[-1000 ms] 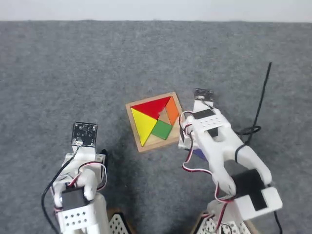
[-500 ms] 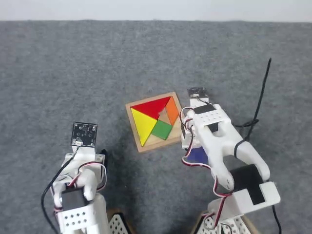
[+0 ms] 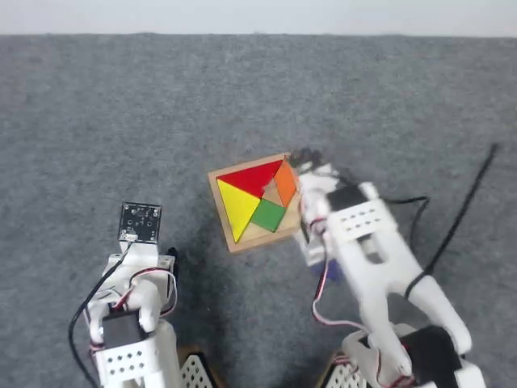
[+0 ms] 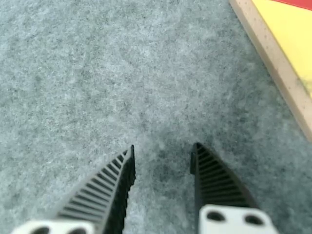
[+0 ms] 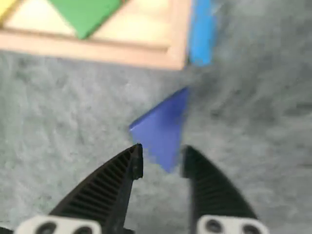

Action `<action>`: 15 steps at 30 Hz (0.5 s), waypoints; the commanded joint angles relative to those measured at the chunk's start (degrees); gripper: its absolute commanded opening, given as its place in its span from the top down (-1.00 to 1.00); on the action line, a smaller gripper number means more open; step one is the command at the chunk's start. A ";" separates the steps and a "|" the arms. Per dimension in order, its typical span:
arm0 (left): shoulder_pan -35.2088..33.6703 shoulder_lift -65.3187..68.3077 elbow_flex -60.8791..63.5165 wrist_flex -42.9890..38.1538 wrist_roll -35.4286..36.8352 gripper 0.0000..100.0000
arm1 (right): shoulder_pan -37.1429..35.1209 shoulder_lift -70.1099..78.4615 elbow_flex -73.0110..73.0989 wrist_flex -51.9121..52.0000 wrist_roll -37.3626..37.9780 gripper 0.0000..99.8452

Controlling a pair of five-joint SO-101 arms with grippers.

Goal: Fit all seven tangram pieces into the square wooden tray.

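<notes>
Five pieces sit in the square wooden tray [image 3: 258,242]: red triangle [image 3: 254,178], yellow triangle [image 3: 234,206], green piece [image 3: 269,214], orange piece [image 3: 286,184], small brown triangle. Bare pale wood shows in the tray on the side nearest the right arm. Two more pieces lie outside on the grey mat [image 3: 121,113]. Item one is the dark blue triangle [image 5: 163,129], directly ahead of the right gripper [image 5: 161,158], with its near tip lying between the fingertips. Item two is the light blue piece [image 5: 201,31], farther ahead of the same gripper, just beside the tray's outer rim. Whether it touches the rim cannot be told. All seven pieces can be located. Right gripper condition: jaws partly open, straddling the triangle's tip, nothing clamped, with the tray rim beyond the triangle. Left gripper [image 4: 163,156] condition: jaws apart and empty, low over bare mat, with a tray edge and the yellow triangle ahead and off to one side, well clear of the fingertips. Step in hand, by judgement: pick-up of the dark blue triangle, at the point just short of closing. Next move, by judgement: settle a little farther over the piece so the pads meet its flat edges rather than the bare tip, then close, lift, carry it forward over the rim and turn it to suit the open wood. A grip on the tip alone would likely let the piece swivel.
</notes>
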 commanded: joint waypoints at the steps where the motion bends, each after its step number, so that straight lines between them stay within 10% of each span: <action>1: 0.00 -1.05 -0.48 0.35 0.44 0.62 | -3.12 -0.92 2.99 -5.14 -2.29 0.37; 15: 0.00 -1.05 -0.48 0.35 0.44 0.62 | -2.95 12.79 2.02 -10.59 -2.64 0.31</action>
